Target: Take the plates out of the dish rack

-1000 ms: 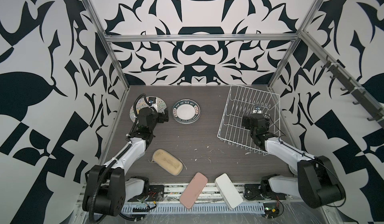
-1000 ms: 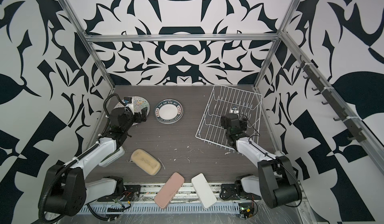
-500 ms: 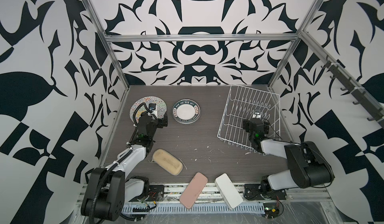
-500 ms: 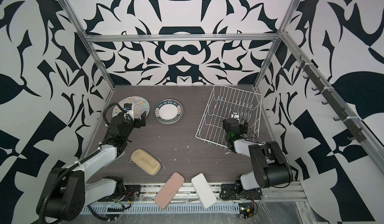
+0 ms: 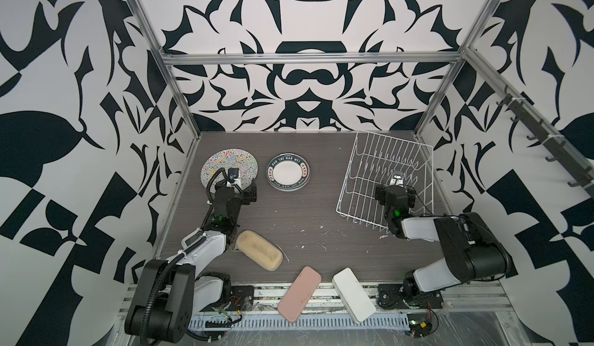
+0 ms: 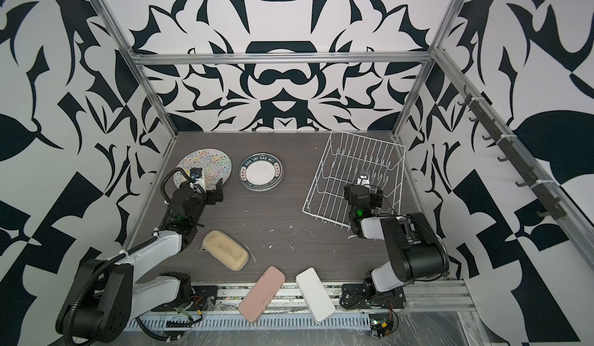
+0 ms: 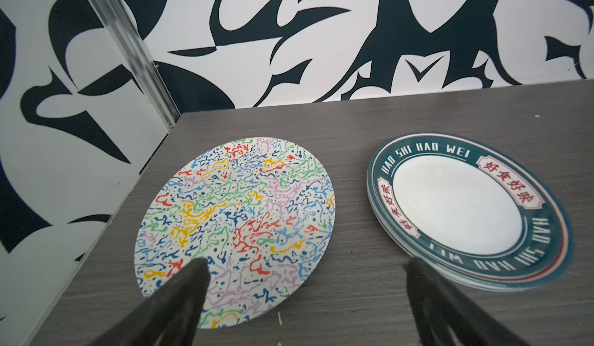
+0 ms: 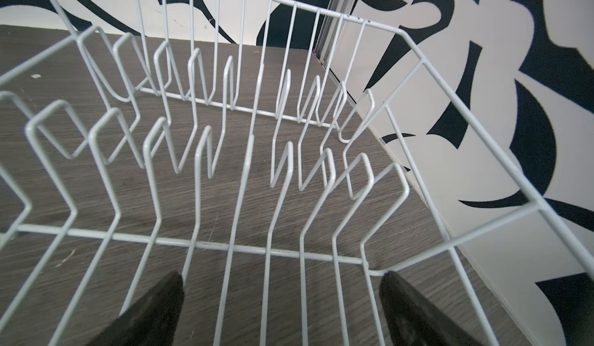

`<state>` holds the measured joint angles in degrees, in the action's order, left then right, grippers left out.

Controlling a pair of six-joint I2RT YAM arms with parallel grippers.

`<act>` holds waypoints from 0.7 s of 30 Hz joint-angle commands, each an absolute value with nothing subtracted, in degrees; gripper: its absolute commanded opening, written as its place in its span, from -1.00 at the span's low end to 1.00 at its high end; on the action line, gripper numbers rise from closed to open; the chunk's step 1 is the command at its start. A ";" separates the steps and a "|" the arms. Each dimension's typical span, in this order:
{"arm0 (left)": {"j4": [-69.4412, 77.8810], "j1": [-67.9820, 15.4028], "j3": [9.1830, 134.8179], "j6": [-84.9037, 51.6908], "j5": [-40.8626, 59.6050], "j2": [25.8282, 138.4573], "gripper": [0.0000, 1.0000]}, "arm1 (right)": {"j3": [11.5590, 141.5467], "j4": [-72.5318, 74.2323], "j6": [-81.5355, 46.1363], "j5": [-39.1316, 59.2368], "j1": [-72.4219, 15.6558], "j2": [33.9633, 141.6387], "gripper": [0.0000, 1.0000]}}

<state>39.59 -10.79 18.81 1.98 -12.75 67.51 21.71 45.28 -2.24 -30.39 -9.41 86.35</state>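
We backed off: left claw (image 7: pixel 305 265), right claw (image 8: pixel 283 277) both apart, empty. White wire dish rack (image 5: pixel 385 174) stands bare; we judge unloading finished.

In both top views, near rim of squiggle plate (image 5: pixel 229 164) was covered by left arm (image 5: pixel 225 199), and near corner of dish rack (image 5: pixel 379 167) was masked by right arm (image 5: pixel 395 196). Stack (image 7: pixel 374 212) under lettered plate (image 7: pixel 456 206) was mostly hidden, so no. of plates could not be counted. Fingers (image 7: pixel 183 293) of left pincer (image 7: pixel 305 262) and of right pincer (image 8: pixel 282 273) were cut off by pic edge, as was the rack in right wrist view. Red rim chars were too small to be read from above.
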 commanded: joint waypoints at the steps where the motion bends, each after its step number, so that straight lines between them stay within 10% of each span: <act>1: 47.84 -10.90 16.44 3.12 -14.27 68.31 0.98 | 20.89 49.75 -1.17 -29.37 -9.74 85.96 0.98; 21: 64.17 -10.84 10.44 5.61 -13.50 78.61 0.98 | 18.21 58.71 0.77 -26.51 -10.15 90.26 0.98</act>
